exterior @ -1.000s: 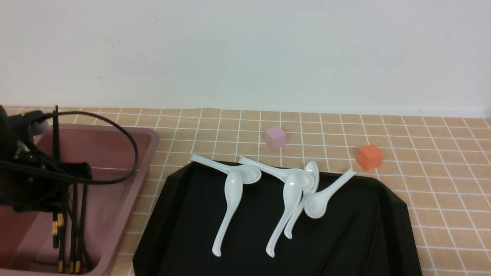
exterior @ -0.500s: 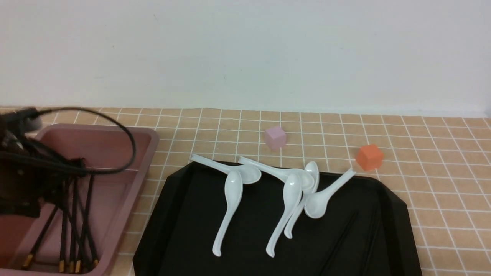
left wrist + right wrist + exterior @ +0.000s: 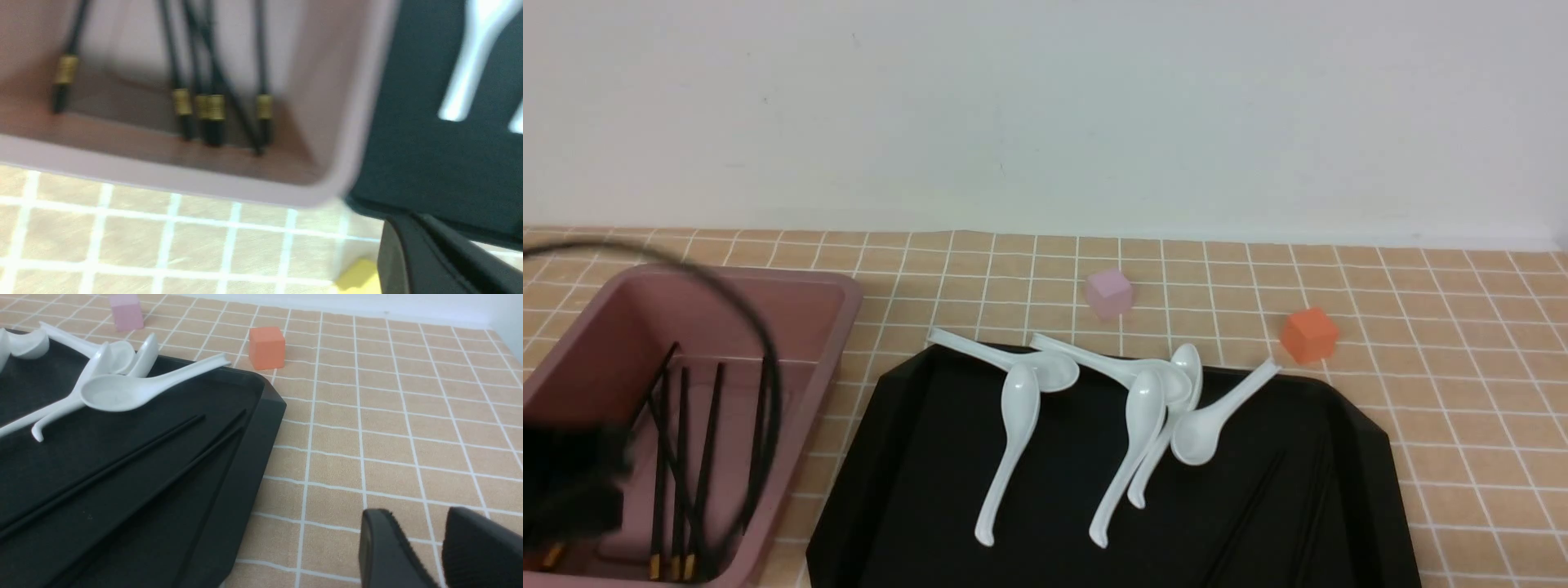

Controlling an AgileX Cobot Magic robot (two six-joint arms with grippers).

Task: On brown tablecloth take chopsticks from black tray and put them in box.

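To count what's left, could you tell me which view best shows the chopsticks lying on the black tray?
The right wrist view: the chopsticks stand out against the black tray. The front view shows only faint lines; the left wrist view shows none there.

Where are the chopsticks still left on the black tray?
Clearest in the right wrist view: the leftover chopsticks lie flat in the black tray's right part, robot-side of the rightmost white spoon.
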